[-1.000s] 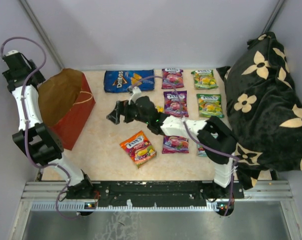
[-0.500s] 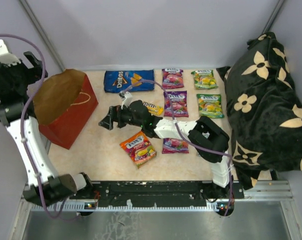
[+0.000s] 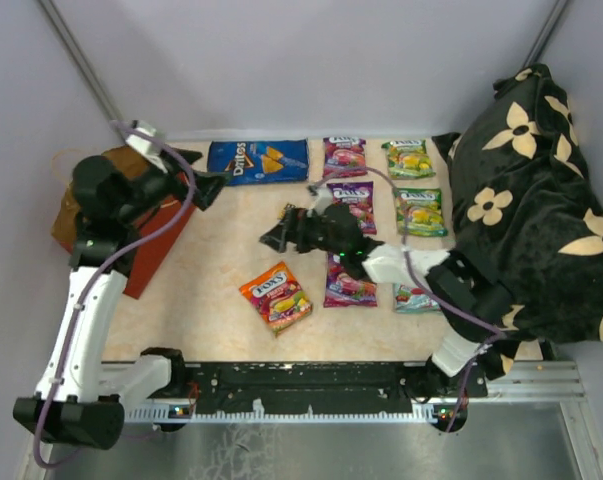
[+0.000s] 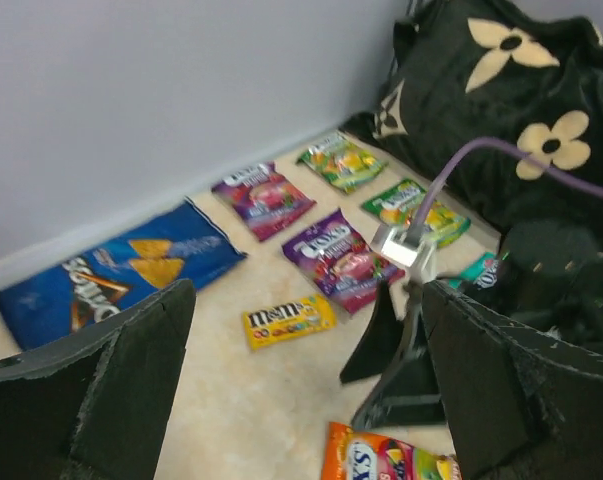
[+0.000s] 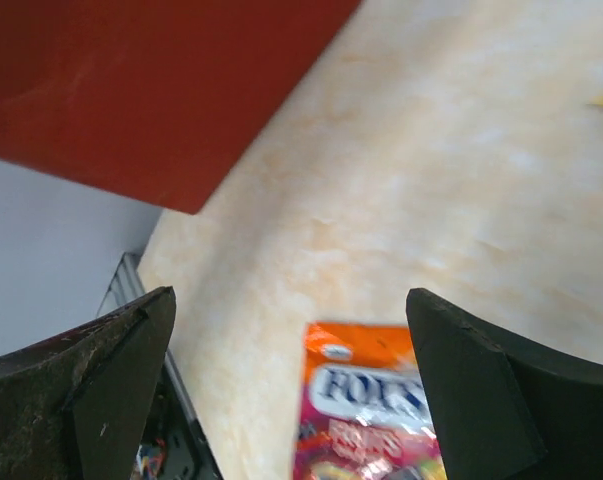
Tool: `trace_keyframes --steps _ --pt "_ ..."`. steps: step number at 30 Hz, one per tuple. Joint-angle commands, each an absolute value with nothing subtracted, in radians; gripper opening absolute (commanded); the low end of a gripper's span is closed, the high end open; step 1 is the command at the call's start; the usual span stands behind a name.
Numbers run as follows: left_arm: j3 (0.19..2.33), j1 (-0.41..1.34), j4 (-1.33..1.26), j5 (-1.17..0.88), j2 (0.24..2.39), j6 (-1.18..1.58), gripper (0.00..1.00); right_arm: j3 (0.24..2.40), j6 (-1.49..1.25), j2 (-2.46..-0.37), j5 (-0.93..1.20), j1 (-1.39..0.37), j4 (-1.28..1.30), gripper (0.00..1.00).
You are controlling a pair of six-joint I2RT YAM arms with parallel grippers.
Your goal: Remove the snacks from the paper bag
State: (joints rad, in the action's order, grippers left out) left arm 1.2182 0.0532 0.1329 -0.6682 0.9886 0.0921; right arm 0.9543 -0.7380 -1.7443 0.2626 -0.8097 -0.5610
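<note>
1. Snacks are all lying flat on the beige tabletop (image 3: 221, 270), out in the open and apart from the bag. Far row, left to right: big blue Doritos chip bag (image 3: 258, 160), glossy purple candy packet (image 3: 344, 156), glossy green candy packet (image 3: 409, 158).
2. Next row toward the arms: a second purple packet (image 3: 352, 205) and a second green packet (image 3: 420, 211). Nearest row: an orange Fox's packet (image 3: 277, 296), a third purple packet (image 3: 349, 282) and a teal packet (image 3: 413, 298) partly covered by the right arm (image 3: 391, 265).
3. The small yellow M&M's packet (image 4: 289, 320) shows up in the left wrist view, lying between the Doritos bag and the second purple packet. Can't pick it out from overhead.
4. The large red paper carrier bag (image 3: 146, 255) stands at the left edge of the tabletop, brown kraft inside facing up, partly hidden behind the left arm (image 3: 86, 320).
5. Left jaws hang just beside the bag's far right corner, close to the Doritos bag's left end, spread wide with nothing between them.
6. Right jaws sit low over bare tabletop between the bag and the second purple packet, also wide apart and holding nothing. Their wrist view shows the red bag wall and the orange packet's top edge.
7. A black cloth with cream flowers (image 3: 531, 200) is heaped along the right side, next to the green packets.
</note>
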Motion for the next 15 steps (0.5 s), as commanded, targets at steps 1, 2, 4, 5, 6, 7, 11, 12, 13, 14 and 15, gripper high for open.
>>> trace_keyframes --steps 1,2,4,5,6,7,11,12,13,14,15 --pt "1.138 0.221 0.056 -0.559 1.044 0.07 1.0 0.769 -0.743 -1.454 0.211 -0.666 -0.609 0.99" --pt "1.131 0.304 0.042 -0.511 1.071 0.066 1.0 0.714 -0.735 -1.393 0.193 -0.619 -0.577 0.99" --pt "1.133 0.443 0.045 -0.335 1.149 0.028 1.0 0.65 -0.723 -1.269 0.137 -0.553 -0.489 0.99" --pt "1.124 0.482 0.035 -0.252 1.187 0.032 1.0 0.625 -0.723 -1.207 0.102 -0.522 -0.44 0.99" --pt "1.102 0.494 -0.001 -0.22 1.22 0.058 1.0 0.602 -0.726 -1.149 0.061 -0.494 -0.389 0.99" --pt "1.07 0.501 -0.047 -0.204 1.245 0.096 1.0 0.582 -0.73 -1.089 0.019 -0.472 -0.342 0.99" --pt "0.873 0.528 -0.335 -0.043 1.297 0.192 1.0 0.531 -0.733 -0.912 -0.092 -0.418 -0.228 0.99" --pt "0.825 0.539 -0.408 -0.011 1.31 0.191 1.0 0.526 -0.728 -0.886 -0.105 -0.415 -0.215 0.99" --pt "0.786 0.554 -0.475 0.021 1.33 0.181 1.0 0.523 -0.723 -0.872 -0.111 -0.414 -0.205 0.99" --pt "0.755 0.562 -0.532 0.049 1.357 0.169 1.0 0.525 -0.719 -0.866 -0.113 -0.413 -0.195 0.99" --pt "0.732 0.564 -0.576 0.07 1.375 0.155 1.0 0.528 -0.718 -0.871 -0.11 -0.413 -0.188 0.99"
